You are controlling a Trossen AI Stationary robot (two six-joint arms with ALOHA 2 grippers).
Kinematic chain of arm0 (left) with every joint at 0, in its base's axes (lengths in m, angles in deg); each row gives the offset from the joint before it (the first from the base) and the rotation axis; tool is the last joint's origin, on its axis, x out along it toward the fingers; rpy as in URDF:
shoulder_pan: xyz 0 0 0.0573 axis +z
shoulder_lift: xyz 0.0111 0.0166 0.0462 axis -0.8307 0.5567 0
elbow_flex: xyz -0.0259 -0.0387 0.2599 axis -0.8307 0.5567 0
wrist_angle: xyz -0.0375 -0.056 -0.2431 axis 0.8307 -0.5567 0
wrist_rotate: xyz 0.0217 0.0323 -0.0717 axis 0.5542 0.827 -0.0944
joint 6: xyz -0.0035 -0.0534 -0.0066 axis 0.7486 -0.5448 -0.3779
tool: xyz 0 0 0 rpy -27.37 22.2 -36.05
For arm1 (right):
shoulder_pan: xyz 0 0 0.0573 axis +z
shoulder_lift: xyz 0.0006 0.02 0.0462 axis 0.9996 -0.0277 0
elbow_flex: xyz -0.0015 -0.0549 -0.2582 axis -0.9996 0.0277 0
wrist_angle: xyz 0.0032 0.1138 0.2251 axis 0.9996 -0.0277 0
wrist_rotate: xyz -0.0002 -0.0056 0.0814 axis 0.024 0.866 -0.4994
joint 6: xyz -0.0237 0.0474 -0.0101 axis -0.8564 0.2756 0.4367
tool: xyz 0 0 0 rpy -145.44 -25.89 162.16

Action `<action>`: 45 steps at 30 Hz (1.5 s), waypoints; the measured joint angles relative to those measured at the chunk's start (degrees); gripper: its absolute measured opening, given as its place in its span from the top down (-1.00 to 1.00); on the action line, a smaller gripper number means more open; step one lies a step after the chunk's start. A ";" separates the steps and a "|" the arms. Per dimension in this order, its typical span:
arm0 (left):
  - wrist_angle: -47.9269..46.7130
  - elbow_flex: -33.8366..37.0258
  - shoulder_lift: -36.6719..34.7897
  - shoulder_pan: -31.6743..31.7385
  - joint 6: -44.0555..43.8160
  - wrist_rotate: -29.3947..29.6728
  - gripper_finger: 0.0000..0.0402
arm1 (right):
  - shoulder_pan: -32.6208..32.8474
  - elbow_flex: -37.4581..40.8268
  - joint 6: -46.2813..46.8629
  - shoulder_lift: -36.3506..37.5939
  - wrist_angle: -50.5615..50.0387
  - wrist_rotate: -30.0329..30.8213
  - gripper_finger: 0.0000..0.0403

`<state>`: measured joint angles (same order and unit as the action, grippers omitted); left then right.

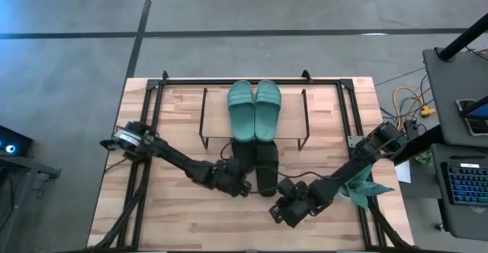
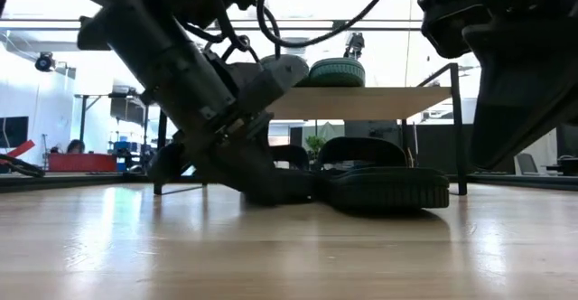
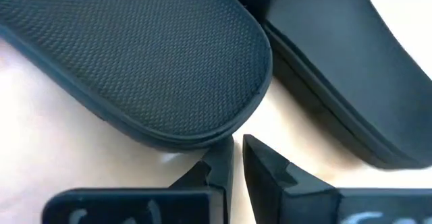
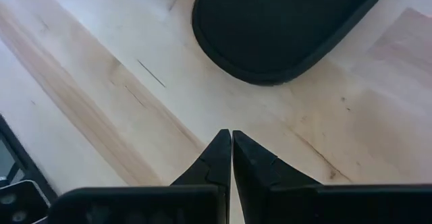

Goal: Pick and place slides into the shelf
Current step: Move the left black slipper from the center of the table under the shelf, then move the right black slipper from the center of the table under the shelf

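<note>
Left gripper nearly closed, tips just short of a black slide's heel, holding nothing. Right gripper closed, empty, near the second black slide. Teal slides atop shelf; black toes hidden beneath.

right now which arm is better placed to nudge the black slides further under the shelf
Left, probably: the left gripper sits at the heel of the left black slide, jaws nearly shut. The right gripper is farther back on bare table.

Two arms: dark, boxy jointed segments, black cables looped alongside. Left pincer: matte black pointed fingers, stepped inner edges. Right pincer: same black tapered fingers. Pale scrawled markings on left finger bases.
</note>
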<state>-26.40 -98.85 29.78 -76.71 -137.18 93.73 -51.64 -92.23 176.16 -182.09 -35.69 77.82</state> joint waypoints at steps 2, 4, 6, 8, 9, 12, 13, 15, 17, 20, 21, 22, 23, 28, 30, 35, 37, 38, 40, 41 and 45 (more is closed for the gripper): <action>-0.93 0.00 -0.42 0.60 0.03 0.62 0.89 | 0.00 0.32 0.00 0.00 -0.08 -0.01 0.96; -2.84 0.00 -0.84 1.05 0.09 1.23 0.89 | 0.00 0.53 0.00 0.00 -0.06 0.00 0.96; -5.52 0.02 -1.18 1.56 0.05 1.53 0.89 | -0.02 0.65 0.00 0.00 0.02 0.00 0.96; -6.94 0.04 -1.84 1.85 0.13 1.53 0.89 | -0.02 0.75 0.00 0.00 0.01 -0.02 0.96; -6.86 0.04 -2.23 1.88 0.34 1.52 0.89 | -0.02 0.76 0.01 0.00 0.03 -0.04 0.96; -5.55 -0.18 -3.37 1.39 0.53 1.44 0.89 | -0.04 0.76 0.00 0.00 0.28 -0.11 0.96; -4.37 -0.43 -3.79 1.03 0.56 1.35 0.89 | -0.04 0.76 0.00 0.00 0.43 -0.19 0.96; -1.47 -0.86 -4.27 0.16 0.64 1.30 0.89 | -0.16 1.06 0.00 0.00 0.52 -0.30 0.96; 1.27 -0.95 -4.52 -0.94 0.69 1.19 0.89 | -0.41 1.51 -0.03 -0.02 0.73 -0.52 0.96; 4.08 -1.48 -4.62 -2.95 0.67 0.94 0.89 | -1.15 2.72 -0.94 -0.02 3.57 -0.55 0.96; 4.08 -1.78 -4.76 -3.69 0.69 0.94 0.89 | -1.52 3.26 -1.41 -0.02 4.80 -0.55 0.96; 4.09 -2.08 -4.82 -4.42 0.67 0.92 0.89 | -1.95 3.79 -1.92 -0.02 6.01 -0.55 0.96; 4.13 -2.37 -4.83 -5.20 0.67 0.92 0.89 | -2.38 4.41 -2.02 -0.02 7.28 -0.56 0.96; 3.49 -3.08 -5.22 -8.38 0.51 0.81 0.89 | -5.09 7.06 -3.74 -0.02 11.19 -0.95 0.96; 3.14 -3.02 -5.68 -9.24 0.43 1.06 0.89 | -6.06 7.55 -5.00 -0.02 11.09 -1.88 0.96; 2.96 -2.91 -6.60 -9.85 0.43 1.46 0.89 | -7.96 8.05 -9.37 -0.02 11.56 -4.11 0.96; 2.97 -2.91 -6.64 -9.85 0.47 2.10 0.89 | -8.87 8.32 -10.50 -0.02 11.64 -4.17 0.96; 2.91 -2.89 -6.64 -9.85 0.49 2.33 0.89 | -9.44 8.44 -10.95 -0.02 11.72 -4.13 0.96; 2.87 -2.89 -6.66 -9.85 0.49 2.66 0.89 | -10.73 8.61 -12.08 -0.02 11.67 -3.98 0.96; 2.93 -2.89 -6.64 -9.85 0.49 2.82 0.89 | -11.35 8.61 -12.72 -0.02 11.69 -3.81 0.96; 2.89 -2.89 -6.66 -9.85 0.51 2.87 0.89 | -14.05 8.61 -15.55 -0.03 11.73 -3.23 0.96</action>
<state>-23.51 -101.74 23.13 -86.56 -136.67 96.61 -65.69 -83.62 160.62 -182.12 -23.97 74.58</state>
